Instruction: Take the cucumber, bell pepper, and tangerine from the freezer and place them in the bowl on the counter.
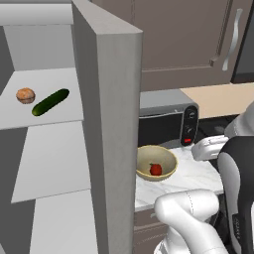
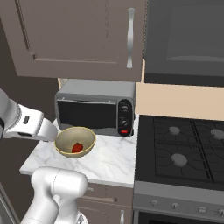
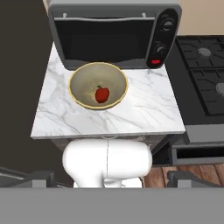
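The freezer [image 1: 49, 163] stands open on the left. On its upper pale shelf the orange-tan tangerine [image 1: 25, 95] lies beside the dark green cucumber [image 1: 50, 102]. The pale yellow-olive bowl [image 1: 156, 162] [image 2: 75, 141] [image 3: 99, 85] sits on the marble counter [image 1: 191, 178] [image 2: 111, 162] [image 3: 144, 111] in front of the microwave. The red bell pepper [image 1: 156, 169] [image 2: 77, 148] [image 3: 102, 94] rests inside the bowl. My gripper [image 3: 111, 178] hangs above and back from the bowl, open, with nothing between its fingers.
A grey microwave [image 1: 166, 116] [image 2: 96, 107] [image 3: 114, 33] stands at the back of the counter. The black stove top [image 2: 183, 148] [image 3: 203, 74] lies to its right. Brown wall cupboards [image 2: 78, 37] hang above. The freezer's grey side panel [image 1: 111, 124] stands between the shelves and the counter.
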Available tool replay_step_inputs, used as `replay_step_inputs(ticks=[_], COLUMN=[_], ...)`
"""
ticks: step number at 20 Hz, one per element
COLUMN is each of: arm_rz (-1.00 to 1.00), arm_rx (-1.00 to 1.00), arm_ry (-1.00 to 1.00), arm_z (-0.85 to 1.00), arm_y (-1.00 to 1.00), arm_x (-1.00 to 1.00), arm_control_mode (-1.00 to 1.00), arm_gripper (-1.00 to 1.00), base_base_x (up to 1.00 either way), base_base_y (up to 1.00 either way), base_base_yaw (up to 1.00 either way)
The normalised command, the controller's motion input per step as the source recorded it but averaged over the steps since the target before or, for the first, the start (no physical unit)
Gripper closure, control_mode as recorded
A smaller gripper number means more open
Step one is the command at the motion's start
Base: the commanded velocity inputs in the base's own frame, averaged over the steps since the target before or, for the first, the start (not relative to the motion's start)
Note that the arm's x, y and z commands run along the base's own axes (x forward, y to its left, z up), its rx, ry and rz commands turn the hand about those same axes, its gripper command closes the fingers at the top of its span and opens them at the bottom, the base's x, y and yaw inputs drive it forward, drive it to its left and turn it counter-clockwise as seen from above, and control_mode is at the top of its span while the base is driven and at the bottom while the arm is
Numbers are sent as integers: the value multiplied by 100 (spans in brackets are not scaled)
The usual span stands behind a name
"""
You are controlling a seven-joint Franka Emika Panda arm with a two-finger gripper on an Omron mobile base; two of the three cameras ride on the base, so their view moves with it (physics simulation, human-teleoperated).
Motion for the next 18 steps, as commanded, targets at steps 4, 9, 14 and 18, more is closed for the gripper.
replay_step_inputs(ticks=[4, 9, 14, 18], arm_rz=[0, 0, 0, 0], arm_rx=[0, 0, 0, 0], arm_ry=[0, 0, 0, 0], arm_z=[0, 0, 0, 0], arm_y=[0, 0, 0, 0], arm_x=[-2, 0, 0, 0], arm_control_mode=[100, 100, 100, 100], arm_gripper=[-100, -100, -100, -100], base_base_x=[-3, -68, -100, -100], base_base_y=[0, -5, -22, -7], base_base_yaw=[0, 0, -1, -2])
